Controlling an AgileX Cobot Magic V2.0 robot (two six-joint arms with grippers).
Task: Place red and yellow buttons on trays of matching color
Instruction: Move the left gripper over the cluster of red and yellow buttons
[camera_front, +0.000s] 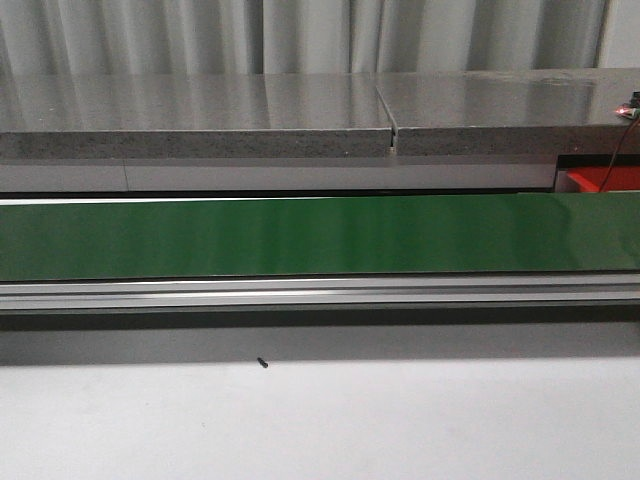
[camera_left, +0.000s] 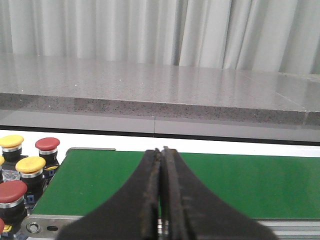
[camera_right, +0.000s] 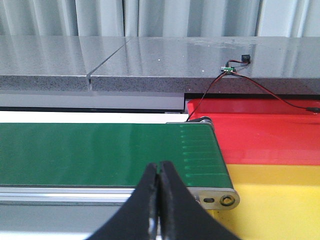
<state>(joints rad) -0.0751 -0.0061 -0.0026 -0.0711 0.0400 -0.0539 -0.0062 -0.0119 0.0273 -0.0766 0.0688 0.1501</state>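
Conveyor station with both arms idle. The belt (camera_front: 300, 237) ran bare across the front view, with neither tool visible there. Left wrist view: the left tool (camera_left: 161, 200) was closed on nothing, its jaws pressed together over the belt's near edge. Off the belt's end on that side stood the buttons: two yellow buttons (camera_left: 30, 165) and two red buttons (camera_left: 47, 144) showed clearly, with more cut by the frame. Right wrist view: the right tool (camera_right: 158, 202) was likewise closed and empty. Past the belt's other end lay the red tray (camera_right: 260, 135) and, nearer the camera, the yellow tray (camera_right: 280, 200).

The buttons appeared rigid and light: a smooth domed cap on a metal collar above a dark body. The dome would probably slip, so the better hold was judged to be across the collar or body, below the cap.
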